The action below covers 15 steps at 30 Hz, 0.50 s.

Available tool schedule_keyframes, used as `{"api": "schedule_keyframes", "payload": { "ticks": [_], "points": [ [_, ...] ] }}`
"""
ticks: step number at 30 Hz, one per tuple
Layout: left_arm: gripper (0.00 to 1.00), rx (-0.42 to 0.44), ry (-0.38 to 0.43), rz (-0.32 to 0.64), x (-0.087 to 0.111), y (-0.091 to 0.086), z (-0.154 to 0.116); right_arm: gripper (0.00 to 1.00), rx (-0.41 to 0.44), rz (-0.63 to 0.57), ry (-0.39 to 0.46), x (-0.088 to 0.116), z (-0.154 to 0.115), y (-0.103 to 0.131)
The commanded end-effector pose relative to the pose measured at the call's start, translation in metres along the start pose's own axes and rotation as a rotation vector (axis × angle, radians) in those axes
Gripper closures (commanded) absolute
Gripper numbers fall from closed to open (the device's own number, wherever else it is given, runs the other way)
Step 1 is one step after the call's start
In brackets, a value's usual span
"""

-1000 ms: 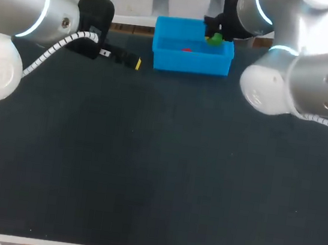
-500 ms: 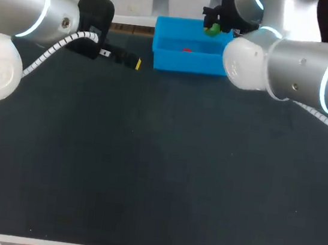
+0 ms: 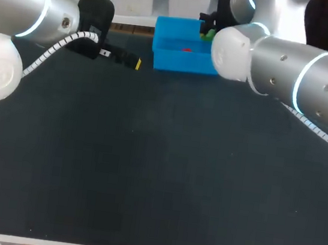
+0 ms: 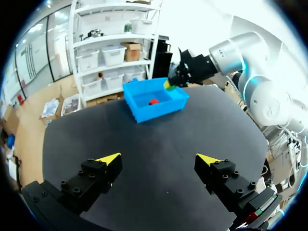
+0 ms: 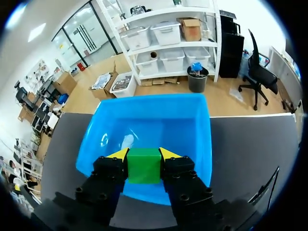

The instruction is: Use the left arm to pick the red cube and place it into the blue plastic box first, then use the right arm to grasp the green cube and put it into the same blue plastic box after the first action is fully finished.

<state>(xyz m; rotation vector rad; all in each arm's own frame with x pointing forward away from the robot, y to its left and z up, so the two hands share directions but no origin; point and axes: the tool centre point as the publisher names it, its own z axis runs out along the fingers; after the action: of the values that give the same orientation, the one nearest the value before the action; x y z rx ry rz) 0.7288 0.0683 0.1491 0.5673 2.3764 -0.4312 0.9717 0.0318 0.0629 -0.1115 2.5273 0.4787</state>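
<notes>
status at this inspection: second half of the task, at the release stage by my reading.

change noted: over the last second the right arm (image 3: 291, 73) has swung its elbow across the head view toward the middle, so it now covers the right end of the blue plastic box (image 3: 173, 58). the green cube (image 5: 144, 165) has travelled with it, from over the box's right end to a spot nearer the back rim; only a sliver of green shows past the elbow in the head view. the left arm (image 3: 22, 1) has not shifted, and the red cube (image 4: 153, 101) has stayed where it was.

current state: the right fingers (image 5: 119, 154) are closed on the green cube, one yellow tip on each side, and hold it above the open box, over the inside of its near wall. the left fingers (image 4: 98, 173) stand wide apart with nothing between them, parked over the bench (image 3: 157, 170) well apart from the box. the red cube lies on the box floor; the right wrist view does not show it, so i take it to be hidden under the cube or the fingers.

meaning for the task: the first placement looks complete. the green cube is over the target, so what remains is, in my judgement, a short descent and letting go. risk: a drop close to the wall could clip the rim.

count:
- red cube: one, in the box
- green cube: one, held
- blue plastic box: one
- arms: two
</notes>
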Motion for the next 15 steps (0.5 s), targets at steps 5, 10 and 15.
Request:
{"api": "schedule_keyframes", "payload": {
  "ticks": [5, 10, 15],
  "points": [
    [0.00, 0.008, -0.002, 0.002, 0.0004, 0.0019, -0.0003, 1.00, -0.002, -0.001, 0.034, -0.0109, 0.0276, -0.0048],
    [0.00, 0.008, -0.002, 0.002, 0.0004, 0.0019, -0.0003, 1.00, 0.001, -0.002, 0.044, -0.0106, 0.0289, -0.0054],
    [0.00, 0.008, -0.002, 0.002, 0.0004, 0.0019, -0.0003, 0.00, 0.000, 0.001, 0.055, -0.0093, 0.0264, -0.0045]
  ]
}}
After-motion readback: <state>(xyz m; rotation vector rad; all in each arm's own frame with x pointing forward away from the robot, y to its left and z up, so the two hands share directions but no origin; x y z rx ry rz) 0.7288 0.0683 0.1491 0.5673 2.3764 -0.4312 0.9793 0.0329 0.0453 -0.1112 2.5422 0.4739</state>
